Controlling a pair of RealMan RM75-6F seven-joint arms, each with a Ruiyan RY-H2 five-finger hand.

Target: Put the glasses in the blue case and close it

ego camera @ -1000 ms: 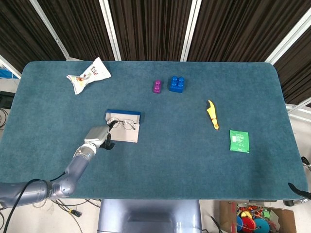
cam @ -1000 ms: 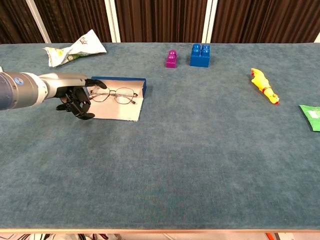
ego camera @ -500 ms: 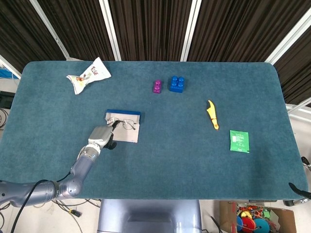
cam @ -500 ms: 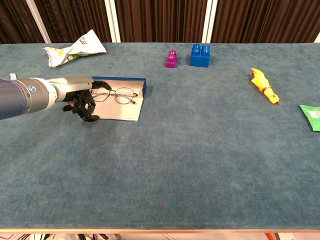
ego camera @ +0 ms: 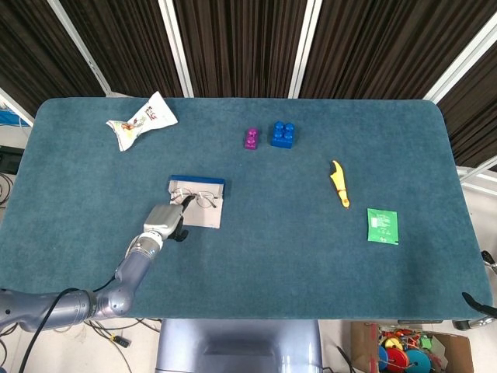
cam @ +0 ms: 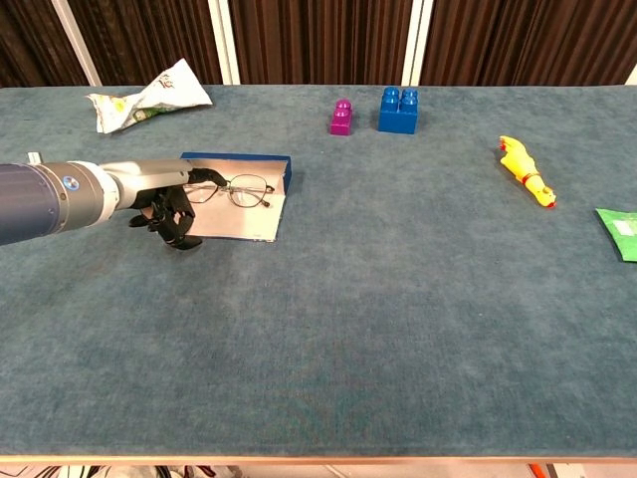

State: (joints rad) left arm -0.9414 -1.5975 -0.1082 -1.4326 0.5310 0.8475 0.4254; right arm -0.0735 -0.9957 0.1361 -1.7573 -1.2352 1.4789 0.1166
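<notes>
One hand [cam: 171,204], left, fingers curled, touching glasses [cam: 237,190] in open blue case [cam: 261,161]. Next: shut lid.

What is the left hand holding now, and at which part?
It cannot be told. The left hand is at the bridge of the glasses, which lie in the open blue case; its fingers hide any contact there.

The teal table [ego camera: 256,256] carries an open blue case [ego camera: 197,202], snack packet [ego camera: 141,120] (crumpled), and green sachet [ego camera: 382,226].

Head view looks steeply down; chest view low, seemingly nearer.
</notes>
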